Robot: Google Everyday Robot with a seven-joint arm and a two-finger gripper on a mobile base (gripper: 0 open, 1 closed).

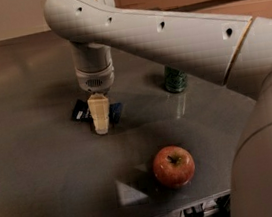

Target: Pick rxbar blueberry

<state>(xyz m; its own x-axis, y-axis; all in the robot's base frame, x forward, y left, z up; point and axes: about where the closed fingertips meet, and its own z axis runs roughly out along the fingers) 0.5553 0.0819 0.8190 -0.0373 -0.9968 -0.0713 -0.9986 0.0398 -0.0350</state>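
Note:
The rxbar blueberry (80, 110) is a flat dark-blue wrapper lying on the dark table (38, 169), left of centre. Its middle is hidden behind my gripper; only its left end and right end show. My gripper (101, 127) hangs straight down from the white arm and its cream tip stands right at the bar's middle, at or just above the table surface. I cannot tell whether it touches the bar.
A green soda can (175, 80) stands behind and to the right, partly hidden by my arm. A red apple (173, 166) sits near the table's front edge. My white arm (177, 39) spans the upper right of the view.

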